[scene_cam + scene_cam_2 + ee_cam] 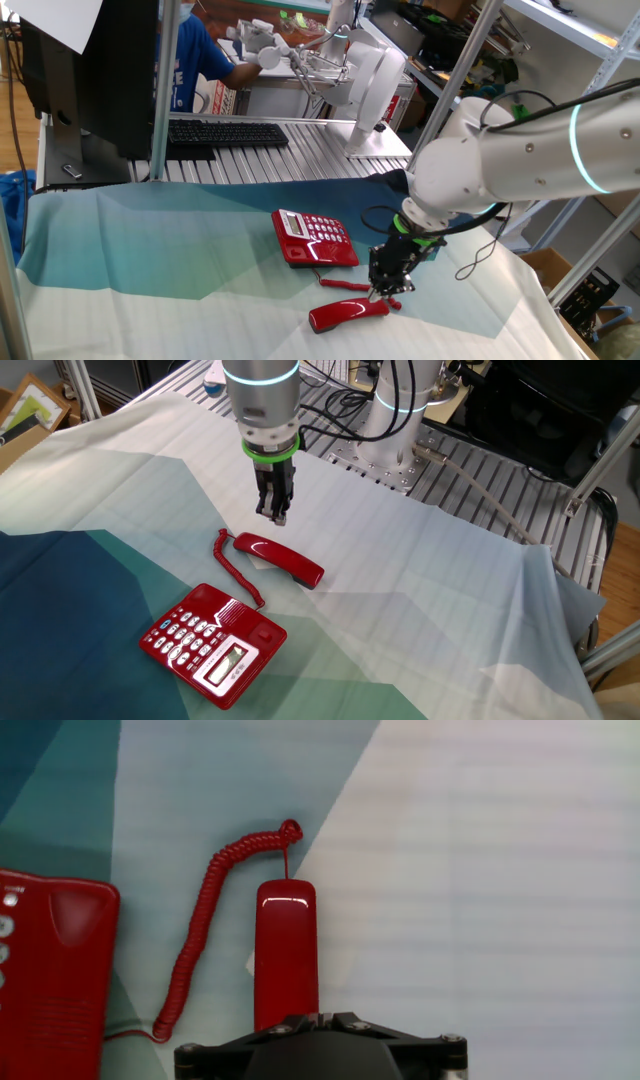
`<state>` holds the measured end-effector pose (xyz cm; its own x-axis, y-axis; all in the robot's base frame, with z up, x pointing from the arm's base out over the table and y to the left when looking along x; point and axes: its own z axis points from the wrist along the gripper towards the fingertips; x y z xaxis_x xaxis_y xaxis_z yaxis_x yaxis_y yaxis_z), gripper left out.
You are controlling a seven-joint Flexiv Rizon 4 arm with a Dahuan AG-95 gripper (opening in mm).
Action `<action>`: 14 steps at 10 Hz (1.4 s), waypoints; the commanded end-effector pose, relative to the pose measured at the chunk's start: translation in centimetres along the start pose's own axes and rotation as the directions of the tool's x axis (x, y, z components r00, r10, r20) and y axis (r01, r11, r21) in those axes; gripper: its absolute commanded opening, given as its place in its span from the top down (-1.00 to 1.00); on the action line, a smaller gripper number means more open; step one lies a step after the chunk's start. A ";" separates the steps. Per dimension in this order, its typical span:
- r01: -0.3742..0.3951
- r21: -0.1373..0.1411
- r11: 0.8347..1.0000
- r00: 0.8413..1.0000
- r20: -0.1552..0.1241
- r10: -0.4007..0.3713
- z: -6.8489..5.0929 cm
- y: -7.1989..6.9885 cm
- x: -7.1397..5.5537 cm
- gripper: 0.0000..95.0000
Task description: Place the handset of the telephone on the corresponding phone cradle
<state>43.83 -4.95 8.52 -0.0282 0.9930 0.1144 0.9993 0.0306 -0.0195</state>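
The red handset (280,558) lies flat on the cloth, apart from the red telephone (212,643), and a coiled red cord (232,565) joins the two. My gripper (272,512) hangs just above the handset's cord end, shut, with nothing between its fingers. In the hand view the handset (286,955) stretches away from the closed fingertips (320,1016), and the phone cradle (65,970) shows at the left edge with nothing in it. From the fixed side view the gripper (385,290) hovers over the handset (348,312), right of the telephone (314,238).
A teal and white cloth (150,250) covers the table. A black keyboard (225,133) and a monitor (85,70) stand at the back on the metal rollers. A white box device (375,90) stands behind the phone.
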 end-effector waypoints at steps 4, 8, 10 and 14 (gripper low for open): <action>0.079 -0.007 0.997 0.997 0.022 -0.079 1.0 0.0 0.1 1.00; 0.049 -0.004 0.999 0.999 0.015 -0.049 1.0 0.0 0.0 0.20; 0.050 -0.005 0.999 0.999 0.015 -0.050 1.3 -0.1 0.1 0.20; 0.079 -0.015 0.997 0.997 0.013 -0.079 1.6 0.1 0.1 0.20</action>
<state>43.91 -4.80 7.01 -0.1112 0.9886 0.1014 0.9938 0.1112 0.0061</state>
